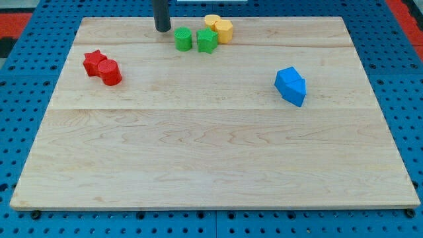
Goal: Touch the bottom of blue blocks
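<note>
Tip (162, 29): at the view's top, just left of the green cylinder (183, 39); bare rod, no end effector, nothing to clench or release.
Blue blocks (291, 86): two, touching, at the view's right on the surface (211, 165), well apart from tip.
Step in hand: approach not yet begun.
Route: swing down through open middle, clear of green star-like block (207, 41) and yellow blocks (219, 28).
Contact: come up gently against the lower edge, stop at touch, avoid shoving.

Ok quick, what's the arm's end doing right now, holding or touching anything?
My tip: bare rod, holds nothing, touches no block; left of the green blocks, far from the blue blocks.
</note>
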Robot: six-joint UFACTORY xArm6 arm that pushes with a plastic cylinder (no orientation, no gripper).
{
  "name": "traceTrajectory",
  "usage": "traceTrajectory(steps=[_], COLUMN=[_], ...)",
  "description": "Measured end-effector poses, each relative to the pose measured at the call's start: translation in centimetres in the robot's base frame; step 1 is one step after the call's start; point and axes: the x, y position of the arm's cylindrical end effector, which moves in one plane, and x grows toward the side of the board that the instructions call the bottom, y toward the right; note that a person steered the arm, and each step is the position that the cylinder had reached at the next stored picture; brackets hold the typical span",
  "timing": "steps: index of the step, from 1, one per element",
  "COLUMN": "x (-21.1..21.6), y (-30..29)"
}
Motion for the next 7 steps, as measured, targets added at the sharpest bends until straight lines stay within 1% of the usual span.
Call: traceTrajectory(steps=[1, 2, 3, 4, 5, 6, 7], x=[4.6, 6.7, 7.5, 12.3, 17.0, 20.8, 22.0], y=[-0.5, -0.3, 1.7, 5.3, 13.9, 21.4, 22.8])
